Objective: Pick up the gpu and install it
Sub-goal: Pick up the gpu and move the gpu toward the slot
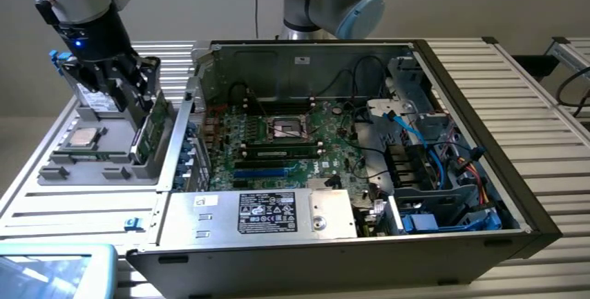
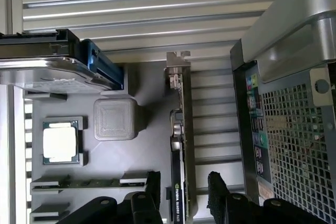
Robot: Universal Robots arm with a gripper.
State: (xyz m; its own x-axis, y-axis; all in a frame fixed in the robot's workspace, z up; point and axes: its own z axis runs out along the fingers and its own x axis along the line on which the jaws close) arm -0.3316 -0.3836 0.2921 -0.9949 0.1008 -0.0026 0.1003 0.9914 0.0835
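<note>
While the gpu is stood on edge in the grey tray, the pick-up step is judged under way: the gripper is held part open astride the card. An even pinch on both faces is called for.

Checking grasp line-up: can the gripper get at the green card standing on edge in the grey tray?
Probably yes: the gripper has its open black fingers either side of the upright green gpu card with silver bracket, and nothing in the grey plastic tray blocks them.
</note>
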